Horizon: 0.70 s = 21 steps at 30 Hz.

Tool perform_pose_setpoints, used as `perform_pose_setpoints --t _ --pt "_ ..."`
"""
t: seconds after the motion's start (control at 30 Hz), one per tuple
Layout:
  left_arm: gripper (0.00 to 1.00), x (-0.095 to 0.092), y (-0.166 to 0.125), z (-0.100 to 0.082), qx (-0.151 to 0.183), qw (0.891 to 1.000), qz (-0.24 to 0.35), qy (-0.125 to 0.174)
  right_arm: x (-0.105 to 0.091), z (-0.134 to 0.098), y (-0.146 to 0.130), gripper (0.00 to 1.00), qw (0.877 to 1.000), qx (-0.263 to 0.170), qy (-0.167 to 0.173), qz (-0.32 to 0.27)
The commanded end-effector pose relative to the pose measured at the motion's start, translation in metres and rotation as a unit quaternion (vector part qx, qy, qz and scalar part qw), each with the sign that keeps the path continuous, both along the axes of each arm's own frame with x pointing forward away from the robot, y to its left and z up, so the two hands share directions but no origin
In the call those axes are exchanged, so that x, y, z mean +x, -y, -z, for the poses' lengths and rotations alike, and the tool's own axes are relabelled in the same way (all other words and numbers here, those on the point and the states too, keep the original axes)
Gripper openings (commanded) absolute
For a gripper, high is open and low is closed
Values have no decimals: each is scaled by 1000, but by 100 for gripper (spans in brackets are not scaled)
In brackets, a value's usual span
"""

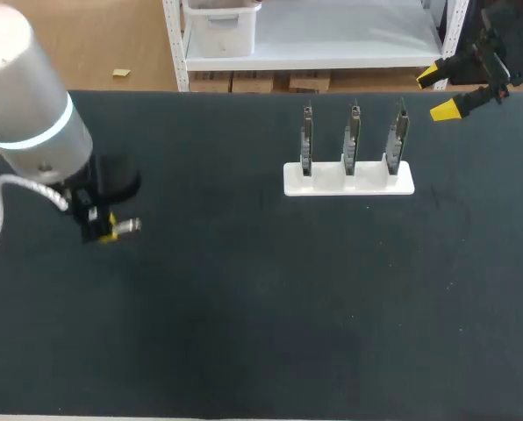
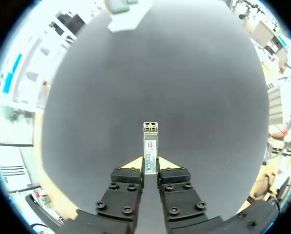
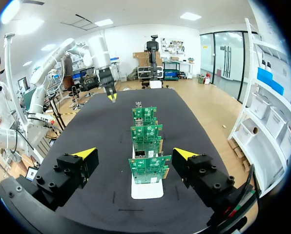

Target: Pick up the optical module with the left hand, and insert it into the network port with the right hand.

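Pinching the optical module (image 2: 150,141) by its rear, the left pincer (image 2: 150,168) hangs near the bench's (image 1: 244,307) left edge. Likely light, stiff, slick metal: hold its flat sides, sparing the front face. Right pincer (image 1: 444,92) gapes over the far right corner, near the rack (image 1: 349,182).

Module (image 2: 150,139) in left pincer (image 2: 150,165) (boards (image 1: 350,140) well rightward).

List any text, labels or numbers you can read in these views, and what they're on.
Nothing can be quoted.
Module held in the left gripper: white label with print, too small to read.
Circuit boards on the white stand: no legible marking.
Table: no text.
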<state>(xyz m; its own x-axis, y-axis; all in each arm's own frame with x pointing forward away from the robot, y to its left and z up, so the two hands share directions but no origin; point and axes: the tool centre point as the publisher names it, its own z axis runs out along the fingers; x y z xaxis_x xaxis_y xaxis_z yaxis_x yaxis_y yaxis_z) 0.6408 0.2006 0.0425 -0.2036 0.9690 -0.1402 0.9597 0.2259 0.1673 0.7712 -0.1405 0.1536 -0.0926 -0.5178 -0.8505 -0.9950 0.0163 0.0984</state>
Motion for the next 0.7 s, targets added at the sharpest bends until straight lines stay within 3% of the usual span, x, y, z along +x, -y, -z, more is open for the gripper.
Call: perform_pose_setpoints --t 0.03,0.13,0.27,0.3,0.4,0.5,0.6,0.67,0.7 --pt "0 23 33 -111 -74 984 18 162 -2 0 0 100 1000 0 2 2" --pt "0 59 63 -164 -165 959 34 229 -2 0 0 100 1000 0 2 2" --pt "0 112 121 -215 -296 914 74 267 -2 0 0 100 1000 0 2 2" --pt "0 124 137 -222 -318 904 96 268 -2 0 0 100 1000 0 2 2" --pt "0 161 186 -240 -414 861 131 263 -2 0 0 100 1000 0 2 2" --pt "0 186 238 -259 -485 818 165 263 -2 0 0 100 1000 0 2 2" --pt "0 204 285 -270 -522 792 197 248 -2 0 0 100 1000 0 2 2" --pt "0 211 313 -273 -537 782 213 233 -2 0 0 100 1000 0 2 2" --pt "0 214 326 -274 -559 769 220 219 -2 0 0 100 1000 0 2 2"
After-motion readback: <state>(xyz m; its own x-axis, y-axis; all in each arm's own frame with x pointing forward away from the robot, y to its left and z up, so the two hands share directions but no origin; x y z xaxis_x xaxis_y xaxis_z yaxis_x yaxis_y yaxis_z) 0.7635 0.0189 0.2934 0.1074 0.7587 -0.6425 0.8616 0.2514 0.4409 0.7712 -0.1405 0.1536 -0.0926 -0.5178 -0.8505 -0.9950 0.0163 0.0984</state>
